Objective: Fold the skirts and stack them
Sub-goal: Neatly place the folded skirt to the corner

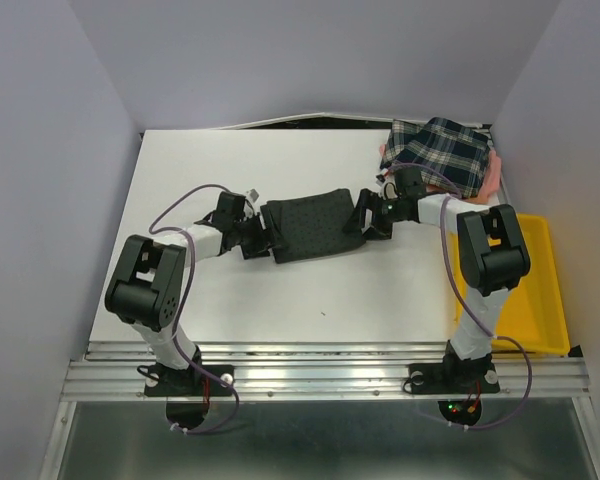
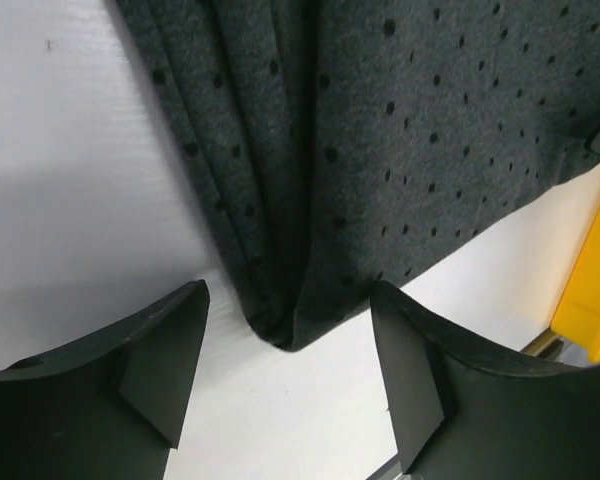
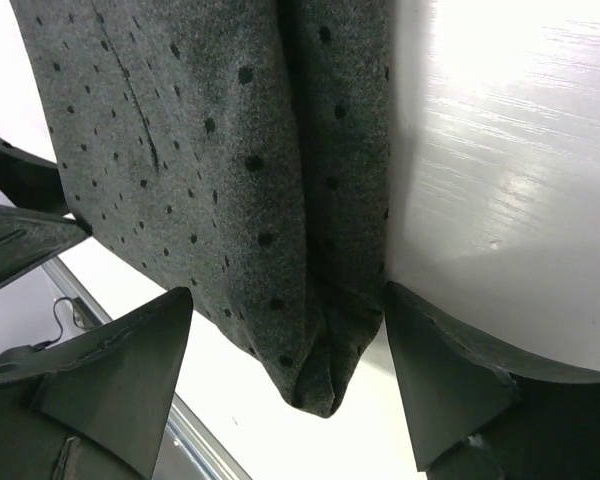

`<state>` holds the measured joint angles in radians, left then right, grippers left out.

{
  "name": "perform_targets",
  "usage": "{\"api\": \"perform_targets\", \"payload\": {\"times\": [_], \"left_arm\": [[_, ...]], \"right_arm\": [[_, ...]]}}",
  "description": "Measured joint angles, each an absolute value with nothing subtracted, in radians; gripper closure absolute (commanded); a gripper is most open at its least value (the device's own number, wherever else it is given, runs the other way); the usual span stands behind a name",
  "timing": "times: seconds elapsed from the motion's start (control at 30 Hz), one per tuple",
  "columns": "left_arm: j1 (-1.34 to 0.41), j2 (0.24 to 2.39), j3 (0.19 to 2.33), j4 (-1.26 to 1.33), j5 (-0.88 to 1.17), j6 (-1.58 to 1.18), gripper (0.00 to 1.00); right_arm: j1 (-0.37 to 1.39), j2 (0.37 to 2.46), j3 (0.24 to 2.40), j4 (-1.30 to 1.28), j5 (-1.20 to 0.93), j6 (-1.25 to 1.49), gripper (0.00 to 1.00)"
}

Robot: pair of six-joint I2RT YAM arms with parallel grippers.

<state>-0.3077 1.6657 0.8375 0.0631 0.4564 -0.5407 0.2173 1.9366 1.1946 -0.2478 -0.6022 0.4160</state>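
Two released pincers, the left pincer point(image 2: 288, 375) and the right pincer point(image 3: 290, 372), straddle opposite ends of the folded charcoal skirt point(image 1: 310, 228) lying mid-tabletop point(image 1: 280, 160), apparently poised to pinch its corners for the next fold.

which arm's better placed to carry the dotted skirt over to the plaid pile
Right, probably. The right gripper is open around the end of the charcoal skirt nearest the plaid skirt, which lies just beyond it. The left gripper, also open, is at the opposite end, farther from that pile.
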Motion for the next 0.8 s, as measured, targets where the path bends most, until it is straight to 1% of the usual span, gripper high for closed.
{"api": "perform_targets", "payload": {"times": [0.1, 0.13, 0.2, 0.23, 0.27, 0.37, 0.43, 0.47, 0.5, 0.53, 0.57, 0.6, 0.63, 0.7, 0.73, 0.8], "left_arm": [[-0.327, 1.692, 0.862, 0.082, 0.439, -0.560, 0.28], [-0.334, 1.700, 0.867, 0.088, 0.434, -0.572, 0.32], [-0.343, 1.704, 0.867, 0.093, 0.421, -0.588, 0.36], [-0.347, 1.706, 0.867, 0.092, 0.413, -0.596, 0.41], [-0.350, 1.708, 0.867, 0.091, 0.405, -0.600, 0.51], [-0.357, 1.716, 0.873, 0.080, 0.382, -0.614, 0.60], [-0.369, 1.732, 0.888, 0.062, 0.363, -0.623, 0.69], [-0.373, 1.735, 0.895, 0.055, 0.356, -0.627, 0.78], [-0.381, 1.737, 0.907, 0.038, 0.345, -0.627, 0.83], [-0.389, 1.737, 0.922, 0.020, 0.334, -0.627, 0.88], [-0.398, 1.737, 0.937, 0.000, 0.320, -0.627, 1.00], [-0.406, 1.738, 0.952, -0.017, 0.308, -0.626, 1.00], [-0.413, 1.738, 0.966, -0.029, 0.298, -0.621, 1.00], [-0.427, 1.740, 0.996, -0.051, 0.278, -0.617, 1.00], [-0.435, 1.747, 1.019, -0.068, 0.265, -0.609, 1.00], [-0.447, 1.767, 1.061, -0.088, 0.245, -0.594, 1.00]], "right_arm": [[0.217, 1.932, 1.184, -0.234, -0.594, 0.428, 0.17], [0.217, 1.925, 1.174, -0.227, -0.582, 0.434, 0.18], [0.218, 1.914, 1.162, -0.218, -0.558, 0.438, 0.20], [0.223, 1.910, 1.156, -0.213, -0.544, 0.441, 0.22], [0.225, 1.905, 1.149, -0.206, -0.532, 0.443, 0.23], [0.246, 1.898, 1.141, -0.191, -0.498, 0.445, 0.27], [0.268, 1.895, 1.141, -0.184, -0.472, 0.445, 0.35], [0.287, 1.891, 1.141, -0.184, -0.443, 0.444, 0.39], [0.302, 1.887, 1.141, -0.184, -0.422, 0.442, 0.43], [0.317, 1.884, 1.141, -0.186, -0.402, 0.442, 0.52], [0.332, 1.879, 1.142, -0.190, -0.364, 0.437, 0.55], [0.343, 1.879, 1.143, -0.196, -0.334, 0.436, 0.60], [0.352, 1.879, 1.144, -0.203, -0.310, 0.432, 0.70], [0.361, 1.879, 1.155, -0.223, -0.272, 0.426, 0.78], [0.362, 1.879, 1.161, -0.232, -0.255, 0.415, 0.85], [0.364, 1.879, 1.185, -0.254, -0.212, 0.393, 0.91]]}}
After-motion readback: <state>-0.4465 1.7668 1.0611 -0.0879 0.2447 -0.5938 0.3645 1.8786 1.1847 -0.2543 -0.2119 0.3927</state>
